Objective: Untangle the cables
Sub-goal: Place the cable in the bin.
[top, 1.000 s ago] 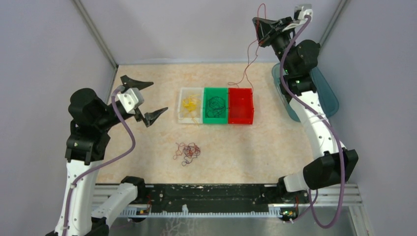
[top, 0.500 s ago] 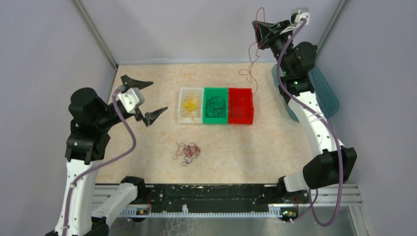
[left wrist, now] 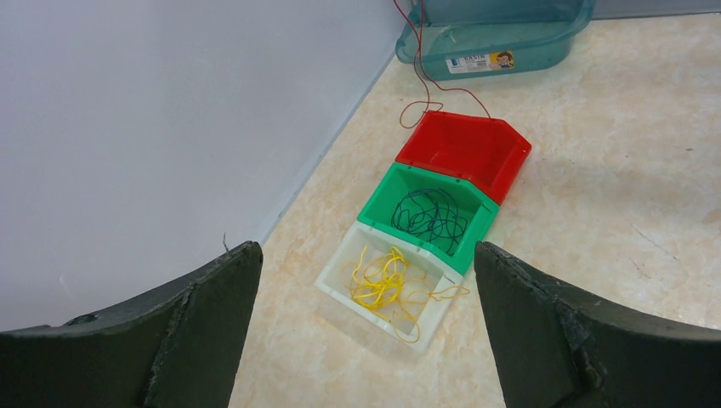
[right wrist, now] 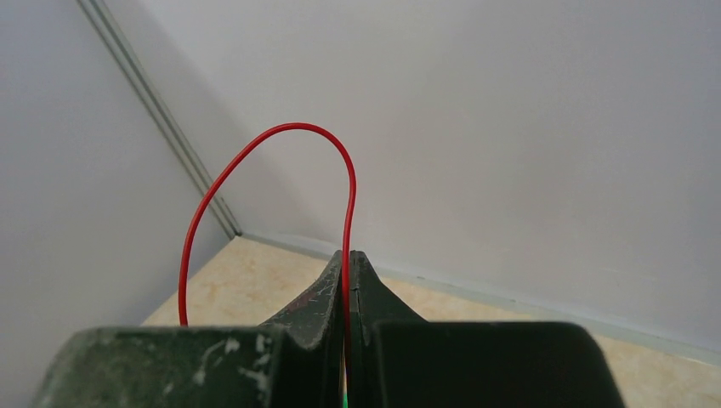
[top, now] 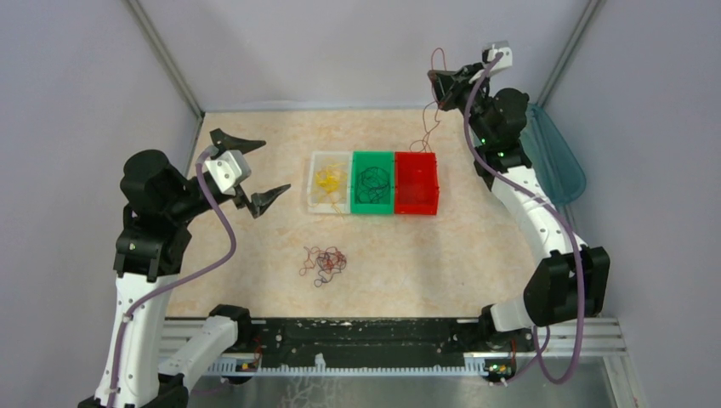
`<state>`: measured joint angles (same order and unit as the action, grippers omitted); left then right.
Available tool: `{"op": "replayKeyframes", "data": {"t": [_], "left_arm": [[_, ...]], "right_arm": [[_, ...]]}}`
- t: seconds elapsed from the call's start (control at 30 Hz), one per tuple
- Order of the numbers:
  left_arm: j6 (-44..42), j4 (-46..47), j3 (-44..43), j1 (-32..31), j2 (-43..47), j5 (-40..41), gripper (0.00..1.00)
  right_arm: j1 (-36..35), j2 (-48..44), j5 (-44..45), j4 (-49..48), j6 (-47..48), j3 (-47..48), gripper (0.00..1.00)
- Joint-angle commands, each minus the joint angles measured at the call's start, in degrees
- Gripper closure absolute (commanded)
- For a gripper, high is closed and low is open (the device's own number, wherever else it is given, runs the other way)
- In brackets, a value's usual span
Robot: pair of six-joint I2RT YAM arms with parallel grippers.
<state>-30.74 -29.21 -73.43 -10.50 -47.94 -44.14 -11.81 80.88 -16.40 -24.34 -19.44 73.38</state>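
Observation:
My right gripper is high at the back right, shut on a thin red cable. The cable arches above the shut jaws in the right wrist view. It hangs down, and its lower end curls by the back rim of the red bin. A tangle of red and dark cables lies on the table in front of the bins. My left gripper is open and empty, above the table left of the bins. Yellow cables lie in the white bin. Dark cables lie in the green bin.
The three bins stand in a row at mid table: white, green, red. A teal container leans at the right wall behind my right arm. Grey walls close in the left, back and right sides.
My right gripper has come down and to the left with the red cable, and the cable's lower end has sunk back beside the red bin. The left arm has not moved.

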Motion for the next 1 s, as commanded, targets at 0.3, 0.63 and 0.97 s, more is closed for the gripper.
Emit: {"op": "replayKeyframes", "data": {"t": [0.3, 0.63, 0.97], "left_arm": [[-1.1, -0.7, -1.9, 0.1, 0.0, -0.2, 0.01], [-1.0, -0.7, -2.2, 0.1, 0.0, -0.2, 0.01], [-1.0, -0.7, -2.2, 0.1, -0.2, -0.4, 0.01]], "right_arm": [[0.5, -0.4, -4.8, -3.8, 0.0, -0.7, 1.0], [0.4, -2.4, -8.4, -6.0, -2.7, -2.0, 1.0], [0.5, -3.1, -3.9, -2.7, 2.3, -5.9, 1.0]]}}
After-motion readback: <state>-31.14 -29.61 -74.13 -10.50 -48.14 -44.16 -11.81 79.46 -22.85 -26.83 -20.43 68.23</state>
